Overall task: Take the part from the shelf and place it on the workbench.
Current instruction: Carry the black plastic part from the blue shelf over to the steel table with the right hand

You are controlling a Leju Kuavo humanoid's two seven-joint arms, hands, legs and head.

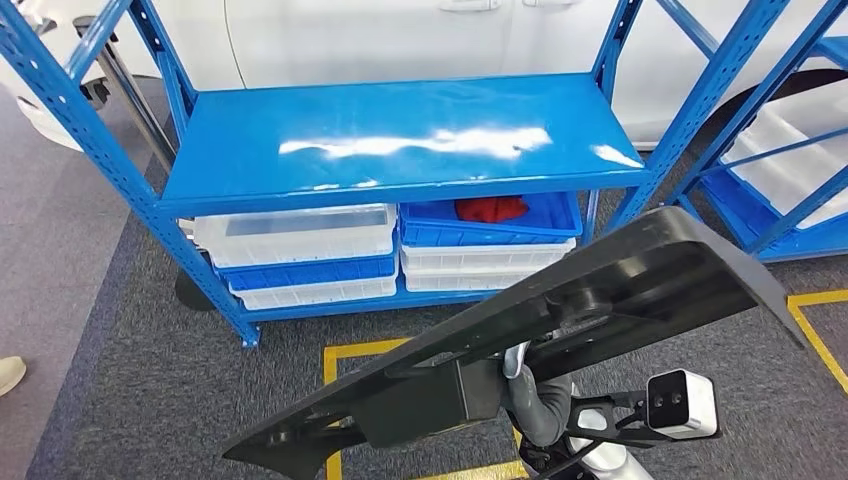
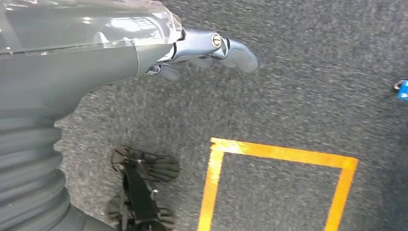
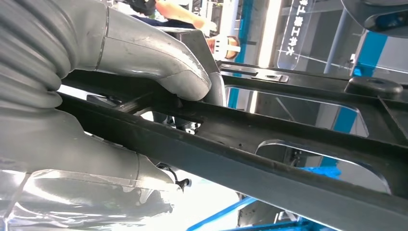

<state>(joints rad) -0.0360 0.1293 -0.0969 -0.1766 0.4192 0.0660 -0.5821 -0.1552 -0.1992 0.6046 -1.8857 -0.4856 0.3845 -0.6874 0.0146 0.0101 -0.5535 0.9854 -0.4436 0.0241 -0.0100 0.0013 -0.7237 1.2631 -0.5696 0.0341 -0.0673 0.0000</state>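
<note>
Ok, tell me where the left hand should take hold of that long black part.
Probably the low end of the black part, gripping a frame bar from underneath. It slopes down to the robot's left, its openings give finger holds, and the right hand already holds it mid-length; the left hand hangs free.

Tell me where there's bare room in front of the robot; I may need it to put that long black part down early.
The top deck of the blue shelf is bare from upright to upright. Below it is crowded: stacked bins fill the lower level. The grey carpet before the shelf is open, beside the yellow floor tape. The right hand grips the black part.
</note>
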